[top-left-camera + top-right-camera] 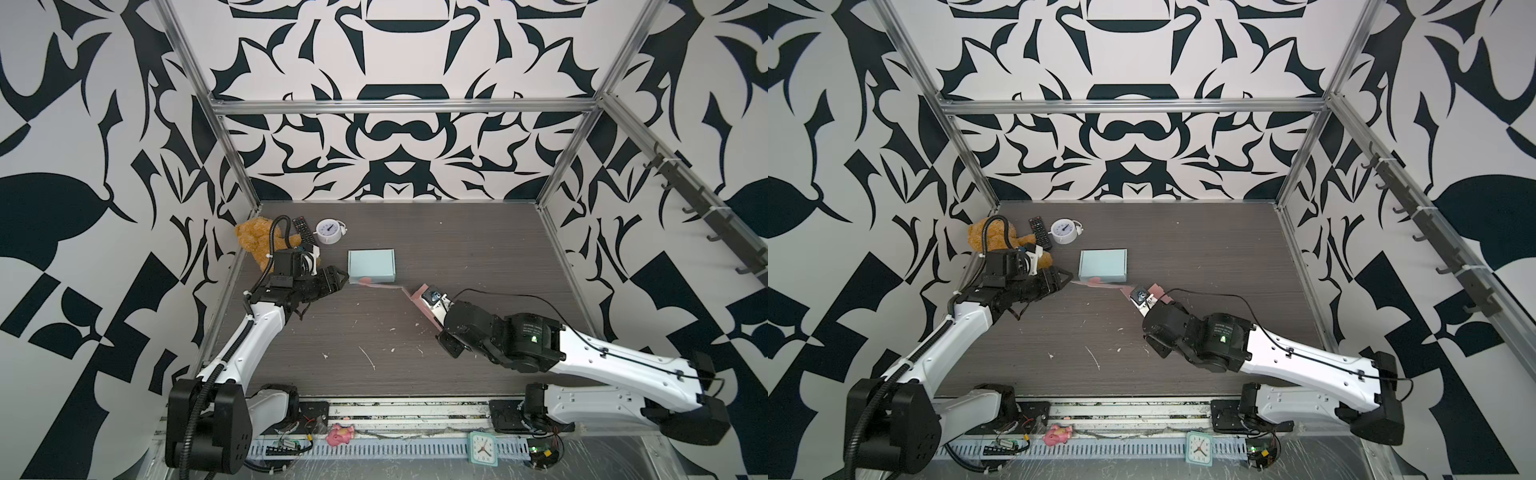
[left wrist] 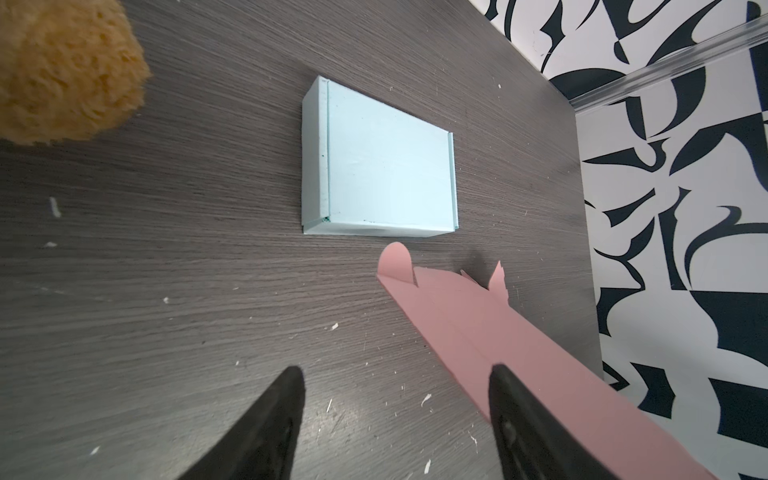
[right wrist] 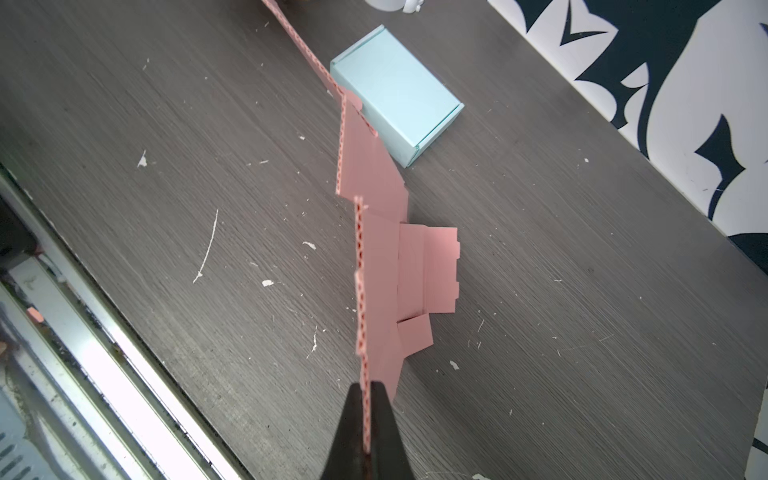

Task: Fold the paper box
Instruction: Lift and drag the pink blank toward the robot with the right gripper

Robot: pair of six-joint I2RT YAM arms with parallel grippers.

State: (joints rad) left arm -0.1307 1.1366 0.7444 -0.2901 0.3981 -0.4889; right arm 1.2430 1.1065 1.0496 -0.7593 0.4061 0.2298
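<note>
both top views: pink box blank (image 1: 384,286) stands on edge mid-surface (image 1: 457,249), running from the near side of the blue box (image 1: 371,265) to the right arm. left jaws open, just beside its far end.
left wrist: jaws spread wide, nothing between them; blank (image 2: 465,324) passes behind one jaw, contact unclear.
right wrist: jaws pinched tight on the blank's corrugated edge (image 3: 360,291), side flaps down on the surface.

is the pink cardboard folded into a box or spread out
Spread out: the pink cardboard is an open sheet with loose flaps sticking out, pinched at one edge by the right pincer.
</note>
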